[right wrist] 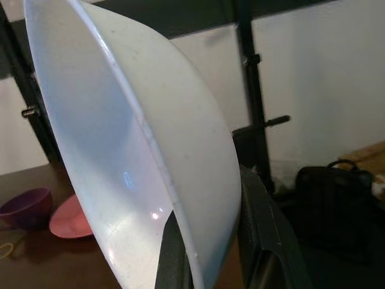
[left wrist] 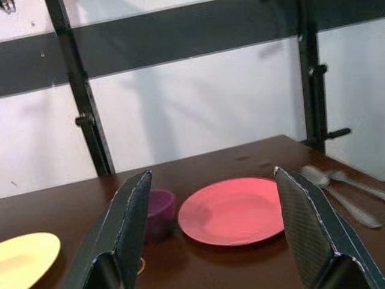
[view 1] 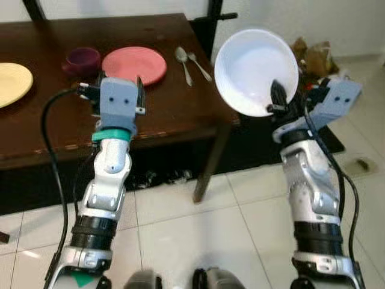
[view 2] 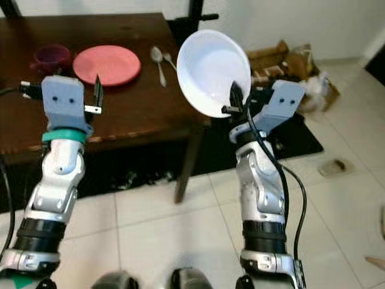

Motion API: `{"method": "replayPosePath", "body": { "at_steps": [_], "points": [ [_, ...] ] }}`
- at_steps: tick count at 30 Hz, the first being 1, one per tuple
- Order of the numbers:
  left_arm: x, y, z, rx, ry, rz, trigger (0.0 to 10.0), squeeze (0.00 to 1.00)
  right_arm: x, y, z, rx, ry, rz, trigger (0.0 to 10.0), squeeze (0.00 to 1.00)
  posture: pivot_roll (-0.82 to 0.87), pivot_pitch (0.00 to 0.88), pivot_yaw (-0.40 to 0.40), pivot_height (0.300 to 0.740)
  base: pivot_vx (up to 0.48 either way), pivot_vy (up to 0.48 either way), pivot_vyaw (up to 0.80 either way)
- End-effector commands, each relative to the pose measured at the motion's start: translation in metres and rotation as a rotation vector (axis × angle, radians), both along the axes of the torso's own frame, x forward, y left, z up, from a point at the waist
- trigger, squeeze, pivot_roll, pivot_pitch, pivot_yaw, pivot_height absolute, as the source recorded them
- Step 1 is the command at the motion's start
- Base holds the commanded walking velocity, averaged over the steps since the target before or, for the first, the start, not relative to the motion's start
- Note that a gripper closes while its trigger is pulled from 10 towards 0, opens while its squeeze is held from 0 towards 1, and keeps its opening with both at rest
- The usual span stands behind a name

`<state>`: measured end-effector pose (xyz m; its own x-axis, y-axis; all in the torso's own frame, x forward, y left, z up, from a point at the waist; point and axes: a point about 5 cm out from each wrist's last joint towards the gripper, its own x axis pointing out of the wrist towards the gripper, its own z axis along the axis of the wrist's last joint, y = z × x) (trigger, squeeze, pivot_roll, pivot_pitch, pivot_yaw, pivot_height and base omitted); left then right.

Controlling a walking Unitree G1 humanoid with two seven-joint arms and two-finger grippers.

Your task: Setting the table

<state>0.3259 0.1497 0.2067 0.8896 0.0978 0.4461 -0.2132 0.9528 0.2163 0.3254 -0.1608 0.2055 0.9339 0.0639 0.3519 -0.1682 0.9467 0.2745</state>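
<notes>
The right gripper (view 1: 278, 101) is clamped on the rim of a white bowl (view 1: 255, 69), one finger inside and one outside, as the right wrist view makes plain. The bowl is held up in the air, tipped on edge so its hollow faces the robot, just off the table's (view 1: 168, 108) right corner and above the tiled floor (view 1: 198, 235). The left gripper (left wrist: 210, 241) hovers over the near edge of the dark wooden table with its fingers (left wrist: 129, 223) spread wide apart and nothing between them. Beyond it on the tabletop lies a pink plate (view 1: 134, 65), with a purple cup (view 1: 82, 60) just beside it on the left. To the right of the plate two spoons (view 1: 191, 63) lie close together, handles toward the robot. A yellow plate (view 1: 11, 83) sits at the far left, well apart from the pink one. Behind the table a white wall runs with black metal uprights (left wrist: 81, 96) against it. On the floor to the right, past the bowl, there is a dark mat (view 2: 301, 138) and some brown clutter (view 2: 289, 57) that I cannot make out.
</notes>
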Motion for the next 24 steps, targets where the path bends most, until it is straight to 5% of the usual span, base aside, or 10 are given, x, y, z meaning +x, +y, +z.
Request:
{"method": "replayPosePath", "body": {
  "at_steps": [1,16,24],
  "points": [
    [-0.001,-0.002,-0.001,0.005,0.007,0.002,10.0,0.0,0.001,-0.002,-0.002,0.001,0.011,-0.015,10.0,0.0,0.02,0.0,-0.003,0.74,0.469,0.0,0.0],
    [-0.001,-0.006,-0.002,0.011,0.01,-0.015,10.0,0.0,0.0,-0.005,-0.003,0.006,0.018,-0.029,10.0,0.0,0.01,0.0,0.0,0.74,0.461,0.0,0.0],
    [-0.002,-0.015,-0.003,0.021,0.02,-0.087,10.0,0.0,-0.001,-0.008,-0.005,0.002,0.022,-0.04,10.0,0.0,0.01,0.0,0.001,0.74,0.093,0.0,0.0]
  ]
}}
